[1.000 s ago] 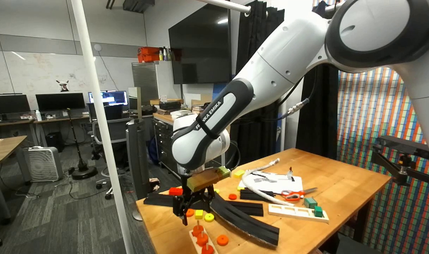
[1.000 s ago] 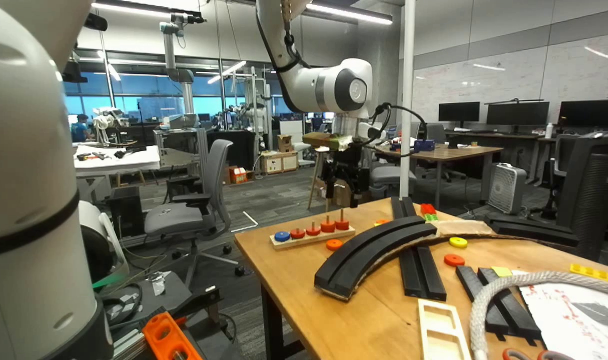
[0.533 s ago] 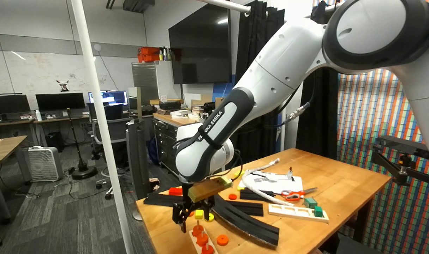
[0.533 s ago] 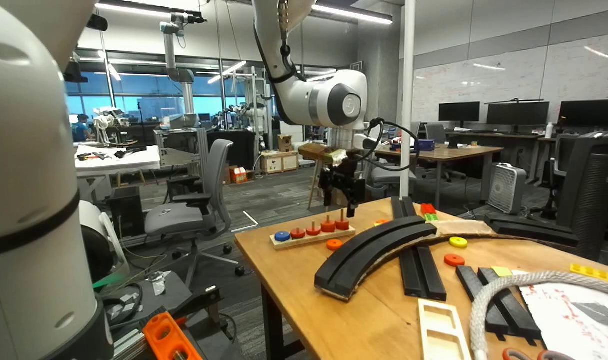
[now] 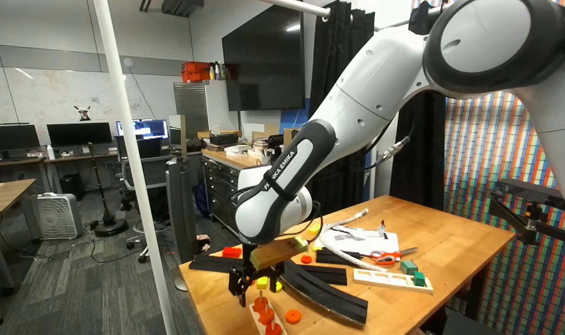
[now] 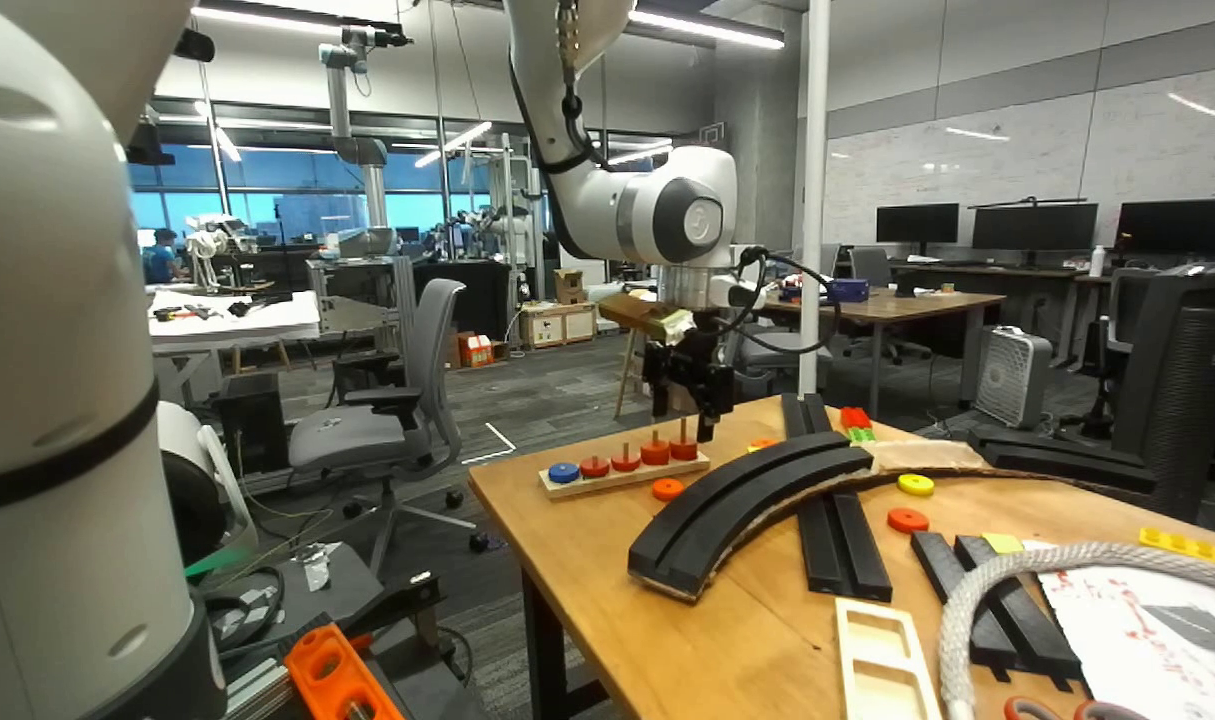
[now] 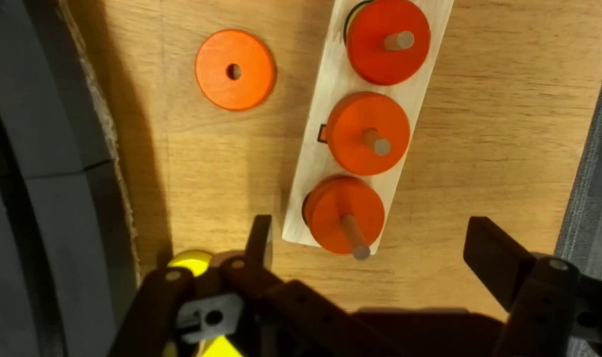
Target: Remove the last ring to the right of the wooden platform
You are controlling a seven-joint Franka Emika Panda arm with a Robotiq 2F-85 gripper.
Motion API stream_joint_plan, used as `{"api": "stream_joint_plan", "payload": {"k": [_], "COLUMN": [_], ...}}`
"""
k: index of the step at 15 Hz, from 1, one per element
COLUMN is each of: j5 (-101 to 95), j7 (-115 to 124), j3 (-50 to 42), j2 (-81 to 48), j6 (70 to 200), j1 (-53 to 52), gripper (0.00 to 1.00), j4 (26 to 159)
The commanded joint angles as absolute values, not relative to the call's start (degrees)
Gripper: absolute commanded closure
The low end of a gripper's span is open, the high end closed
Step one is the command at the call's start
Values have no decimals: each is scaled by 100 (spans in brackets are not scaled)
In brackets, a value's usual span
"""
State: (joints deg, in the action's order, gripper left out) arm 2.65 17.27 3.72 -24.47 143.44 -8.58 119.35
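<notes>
The wooden platform (image 6: 617, 478) lies near the table's edge with pegs carrying several orange-red rings and a blue ring (image 6: 564, 472) at one end. It also shows in the wrist view (image 7: 311, 166). The end ring (image 7: 348, 210), on the tallest peg, sits flat on the platform; it shows in both exterior views (image 5: 261, 304) (image 6: 683, 450). My gripper (image 7: 372, 218) is open and empty above that end, one finger on each side of the platform in the wrist view, apart from the ring. It shows in both exterior views (image 5: 258, 298) (image 6: 682, 425).
A loose orange ring (image 7: 235, 70) lies on the table beside the platform. Black curved track (image 6: 752, 510) crosses the table beyond it. Yellow pieces (image 7: 191, 262) lie near the left finger. A rope (image 6: 957, 610), scissors (image 5: 387, 257) and a wooden tray (image 5: 389, 279) lie farther off.
My arm and open gripper have moved down toward the end of the platform, mostly in the earlier half second. The rings and platform have not moved.
</notes>
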Motion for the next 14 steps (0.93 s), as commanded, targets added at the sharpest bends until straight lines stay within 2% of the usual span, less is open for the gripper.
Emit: {"api": "stream_joint_plan", "payload": {"k": [1, 14], "j5": [378, 339], "j7": [1772, 1774], "j3": [332, 296], "j2": [-2507, -2596], "j6": [14458, 14699], "j1": [-870, -862], "gripper": [0, 0], "j4": [11916, 11920]}}
